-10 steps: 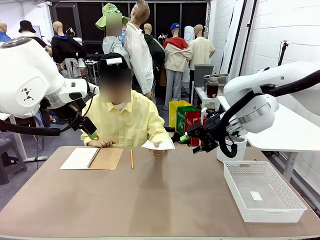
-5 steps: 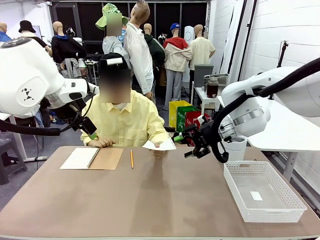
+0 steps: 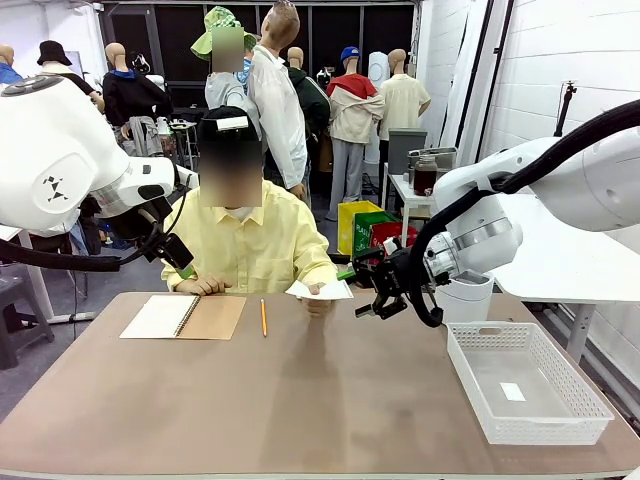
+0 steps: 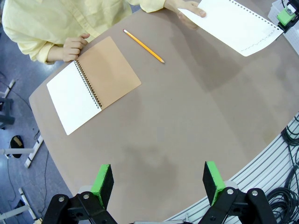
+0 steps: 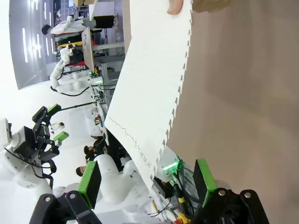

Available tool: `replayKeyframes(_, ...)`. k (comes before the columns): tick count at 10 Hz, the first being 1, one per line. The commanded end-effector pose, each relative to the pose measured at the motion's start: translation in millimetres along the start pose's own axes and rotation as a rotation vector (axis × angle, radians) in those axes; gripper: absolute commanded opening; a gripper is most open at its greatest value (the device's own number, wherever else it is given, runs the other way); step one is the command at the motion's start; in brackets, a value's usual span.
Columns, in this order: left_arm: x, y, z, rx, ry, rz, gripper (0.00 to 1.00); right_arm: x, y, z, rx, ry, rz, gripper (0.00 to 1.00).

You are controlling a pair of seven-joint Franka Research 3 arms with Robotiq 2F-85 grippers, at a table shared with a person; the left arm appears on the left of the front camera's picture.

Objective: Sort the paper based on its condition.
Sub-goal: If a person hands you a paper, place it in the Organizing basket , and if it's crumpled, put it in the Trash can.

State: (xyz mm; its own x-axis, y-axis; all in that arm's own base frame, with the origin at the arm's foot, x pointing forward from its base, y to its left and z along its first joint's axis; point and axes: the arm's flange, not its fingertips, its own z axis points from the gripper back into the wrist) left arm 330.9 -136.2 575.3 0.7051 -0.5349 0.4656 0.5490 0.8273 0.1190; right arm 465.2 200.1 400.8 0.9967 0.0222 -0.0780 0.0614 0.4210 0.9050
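Observation:
A person at the far side holds out a flat white sheet of paper (image 3: 322, 290) with one hand (image 3: 316, 302), just above the table. Its torn spiral-hole edge shows in the right wrist view, where the paper (image 5: 149, 88) hangs from the hand (image 5: 177, 5). My right gripper (image 3: 362, 287) stands open right beside the sheet's right edge. In its own view the right gripper (image 5: 146, 179) has the sheet's near corner coming down between its green pads (image 5: 89, 183). My left gripper (image 4: 158, 179) is open, high above the table's left part, holding nothing; the front view shows the left gripper (image 3: 180, 262) by the person's shoulder.
An open spiral notebook (image 3: 183, 316) with a tan cover and a yellow pencil (image 3: 263, 317) lie at the far left. A white mesh basket (image 3: 590, 395) stands at the right with a small white scrap (image 3: 512, 391) inside. The person's other hand (image 3: 203, 287) rests by the notebook.
My right gripper has moved left, closing in on the held sheet's right edge, still open. The left arm, the person and the paper have stayed put.

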Motion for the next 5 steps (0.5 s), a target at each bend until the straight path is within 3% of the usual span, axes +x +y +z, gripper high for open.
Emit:
replayKeyframes(1,-0.8,1.0,-1.0,-0.001,-0.009,0.001,1.00,11.4,-1.9,-3.2,0.049,0.001,-0.058,1.00)
replayKeyframes(2,-0.8,1.0,-1.0,-0.001,-0.009,0.001,1.00,13.9,-5.3,-3.6,0.045,-0.007,-0.090,1.00)
replayKeyframes(3,-0.8,1.0,-1.0,-0.001,-0.009,0.001,1.00,17.6,-9.5,-4.2,0.041,-0.018,-0.113,0.80)
replayKeyframes(4,-0.8,1.0,-1.0,-0.001,-0.009,0.001,1.00,21.6,-12.8,-2.7,0.056,-0.037,-0.133,0.68)
replayKeyframes(5,-0.8,1.0,-1.0,-0.001,-0.009,0.001,1.00,24.8,-14.8,-0.7,0.063,-0.047,-0.150,0.65)
